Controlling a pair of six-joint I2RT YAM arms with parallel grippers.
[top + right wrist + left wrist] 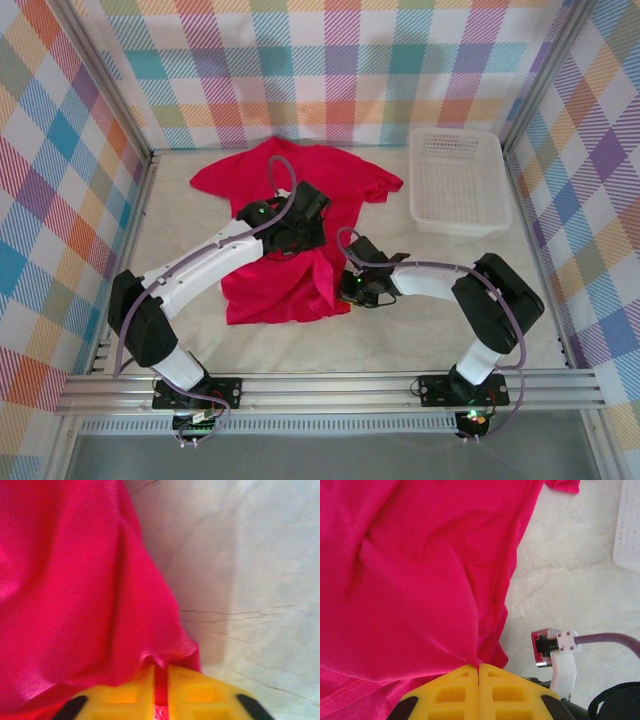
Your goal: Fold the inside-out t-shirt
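The inside-out t-shirt [262,290] lies spread on the white table, collar toward the back wall, both sleeves out. My left gripper [283,236] sits over the shirt's middle, and in the left wrist view its yellow fingers [455,690] are shut on a pinched fold of the inside-out t-shirt [410,580]. My right gripper [347,290] is at the shirt's lower right edge. In the right wrist view its yellow fingers [125,695] clamp red cloth of the inside-out t-shirt [75,590] between them. No white tag is visible.
A white lattice basket [457,180] stands at the back right on the table [400,330]. Checkered walls close in the left, right and back sides. The right arm's wrist [555,650] shows beside the shirt's edge in the left wrist view.
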